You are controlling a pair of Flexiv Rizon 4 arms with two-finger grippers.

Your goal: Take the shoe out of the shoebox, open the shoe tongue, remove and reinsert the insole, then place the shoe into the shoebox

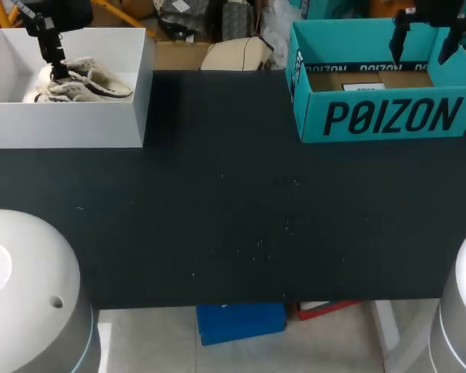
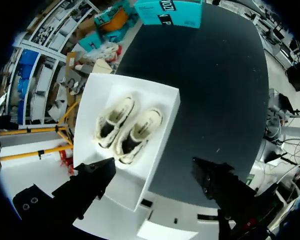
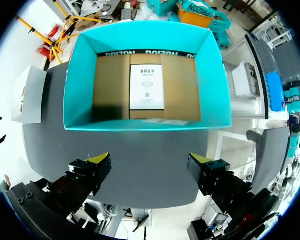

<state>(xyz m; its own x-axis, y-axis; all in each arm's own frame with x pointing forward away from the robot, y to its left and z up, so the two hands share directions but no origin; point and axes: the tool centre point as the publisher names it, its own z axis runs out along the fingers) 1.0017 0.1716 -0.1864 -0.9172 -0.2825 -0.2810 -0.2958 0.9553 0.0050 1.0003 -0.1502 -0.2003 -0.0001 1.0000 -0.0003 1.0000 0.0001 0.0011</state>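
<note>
A white shoebox (image 1: 101,124) stands at the table's far left and holds two cream shoes with dark trim (image 1: 85,84), lying side by side. In the left wrist view both shoes (image 2: 127,129) lie in the white shoebox (image 2: 97,95), under and ahead of my left gripper (image 2: 155,176). It hangs open above the box with nothing between its fingers. In the head view my left gripper (image 1: 54,54) hovers over the shoes. My right gripper (image 1: 424,43) hangs open above a teal box (image 1: 388,116) at the far right.
The teal box (image 3: 80,80) has a bare cardboard floor with a white sheet of paper (image 3: 146,86); my right gripper (image 3: 150,162) is over its near wall. The black table (image 1: 233,202) stretches between the boxes. White arm bases (image 1: 23,287) fill the near corners.
</note>
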